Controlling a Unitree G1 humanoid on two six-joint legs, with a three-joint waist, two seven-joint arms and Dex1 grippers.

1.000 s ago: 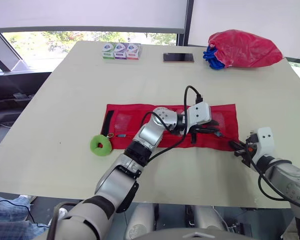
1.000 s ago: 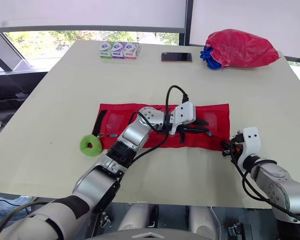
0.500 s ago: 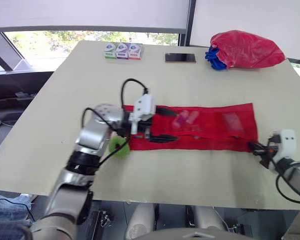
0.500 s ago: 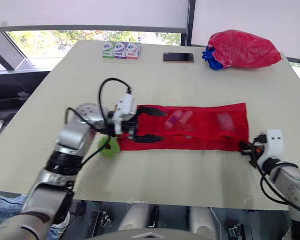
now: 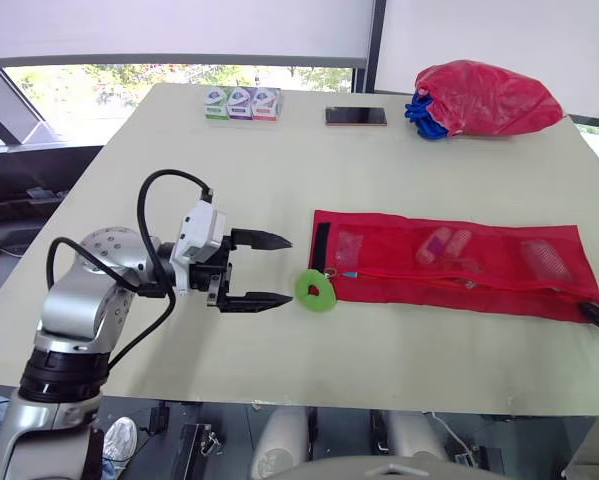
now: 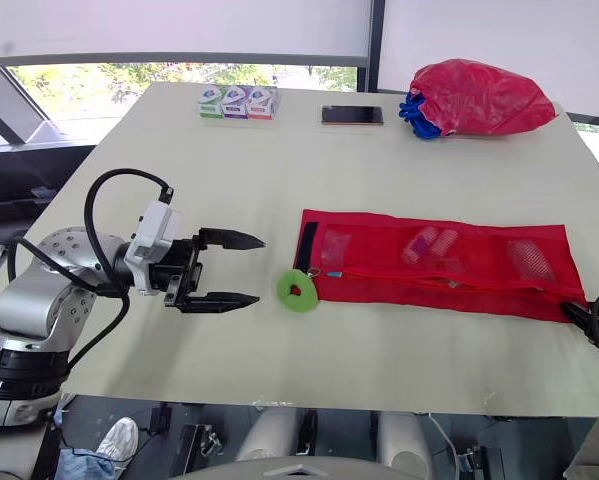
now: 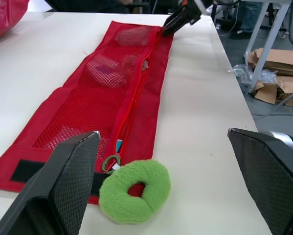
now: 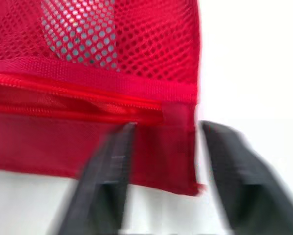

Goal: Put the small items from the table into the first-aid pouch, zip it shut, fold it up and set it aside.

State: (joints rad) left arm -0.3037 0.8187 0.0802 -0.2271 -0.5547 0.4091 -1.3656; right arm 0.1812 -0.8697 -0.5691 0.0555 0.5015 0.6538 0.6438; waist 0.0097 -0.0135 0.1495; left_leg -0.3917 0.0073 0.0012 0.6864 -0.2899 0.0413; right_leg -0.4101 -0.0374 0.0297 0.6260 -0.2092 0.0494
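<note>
My left gripper (image 5: 287, 270) hovers, jaws released, beside the green plush ring (image 5: 316, 290) tied to the zip of the first-aid pouch (image 5: 449, 265). The pouch lies flat across the bench's (image 5: 279, 150) right half. My right gripper (image 8: 166, 126) straddles its end, jaws parted, probably to steady it.

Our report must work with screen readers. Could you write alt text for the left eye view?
A long red mesh pouch lies flat on a pale table, with a fuzzy green ring at its zipper-pull end. The left tool, open and empty, points at the ring from the side away from the pouch.
</note>
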